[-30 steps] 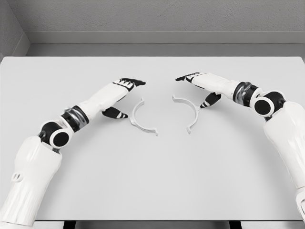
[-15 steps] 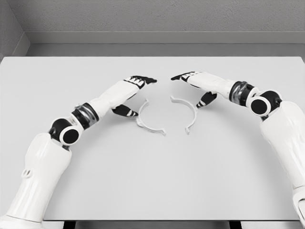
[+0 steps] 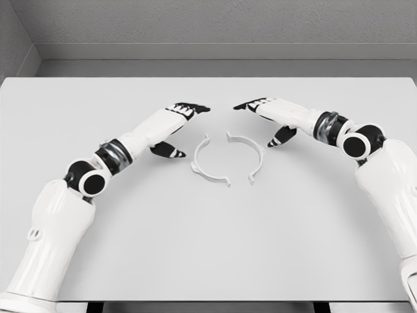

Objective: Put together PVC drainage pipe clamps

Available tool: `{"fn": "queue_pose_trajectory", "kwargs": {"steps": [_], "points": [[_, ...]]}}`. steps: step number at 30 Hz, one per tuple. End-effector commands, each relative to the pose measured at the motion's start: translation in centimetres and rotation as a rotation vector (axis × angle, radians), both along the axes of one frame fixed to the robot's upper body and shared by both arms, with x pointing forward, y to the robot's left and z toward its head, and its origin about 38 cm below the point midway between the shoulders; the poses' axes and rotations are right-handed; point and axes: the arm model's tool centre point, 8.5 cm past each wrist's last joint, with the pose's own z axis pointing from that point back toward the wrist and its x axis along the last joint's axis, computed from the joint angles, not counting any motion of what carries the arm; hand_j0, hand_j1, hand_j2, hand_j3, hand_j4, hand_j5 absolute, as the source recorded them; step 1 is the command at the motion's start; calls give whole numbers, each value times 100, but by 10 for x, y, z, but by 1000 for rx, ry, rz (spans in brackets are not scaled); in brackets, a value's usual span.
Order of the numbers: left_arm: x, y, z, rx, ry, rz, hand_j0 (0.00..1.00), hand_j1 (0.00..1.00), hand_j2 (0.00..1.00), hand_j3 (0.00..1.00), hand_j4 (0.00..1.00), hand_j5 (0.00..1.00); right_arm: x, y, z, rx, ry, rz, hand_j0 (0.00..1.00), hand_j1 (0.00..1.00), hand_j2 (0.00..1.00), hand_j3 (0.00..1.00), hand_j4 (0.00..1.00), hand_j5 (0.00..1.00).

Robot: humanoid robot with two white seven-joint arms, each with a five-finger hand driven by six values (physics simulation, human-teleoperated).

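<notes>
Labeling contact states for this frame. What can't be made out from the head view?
- Whether the left clamp half and right clamp half touch: ends too thin and pale to tell.
- Whether the left hand or right hand touches a half: palm undersides are hidden.
- Table front edge: cut off by the frame bottom.

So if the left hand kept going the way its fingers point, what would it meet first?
Probably the right hand's fingertips: the left hand points right across the gap, above the clamp halves. Depth is unclear, so it may pass by.
</notes>
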Motion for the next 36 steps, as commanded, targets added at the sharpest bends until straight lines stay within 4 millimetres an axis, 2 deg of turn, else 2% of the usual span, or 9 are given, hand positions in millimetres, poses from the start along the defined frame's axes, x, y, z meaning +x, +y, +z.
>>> {"fn": "queue_pose_trajectory", "kwargs": {"steps": [1, 4, 9, 12, 16, 20, 23, 25, 36], "points": [[0, 2, 2, -1, -6, -4, 100, 100, 100, 100, 100, 100, 0, -2, 2, 3, -2, -2, 100, 100, 100, 100, 100, 100], [-2, -3, 1, 1, -4, -16, 100, 100, 100, 100, 100, 100, -6, -21, 15, -42, -45, 0, 100, 100, 100, 100, 100, 100], [-4, -11, -3, 3, 5, -34, 100, 100, 100, 100, 100, 100, -8, -48, 22, -95, -64, -24, 100, 100, 100, 100, 100, 100], [-3, -13, -4, 6, 11, -32, 100, 100, 100, 100, 100, 100, -12, -40, 29, -109, -89, 8, 100, 100, 100, 100, 100, 100], [1, -12, -4, 0, 18, -23, 100, 100, 100, 100, 100, 100, -14, -52, 34, -130, -99, -2, 100, 100, 100, 100, 100, 100], [1, -12, -11, 4, 36, -18, 100, 100, 100, 100, 100, 100, -22, -47, 35, -136, -113, 24, 100, 100, 100, 100, 100, 100], [1, -13, -10, 4, 36, -21, 100, 100, 100, 100, 100, 100, -27, -68, 41, -180, -123, 7, 100, 100, 100, 100, 100, 100], [0, -21, -10, -10, 36, -31, 100, 100, 100, 100, 100, 100, -27, -83, 49, -186, -154, -22, 100, 100, 100, 100, 100, 100], [-2, -34, -10, -25, 38, -53, 100, 100, 100, 100, 100, 100, -26, -98, 60, -192, -201, -56, 100, 100, 100, 100, 100, 100]]}}
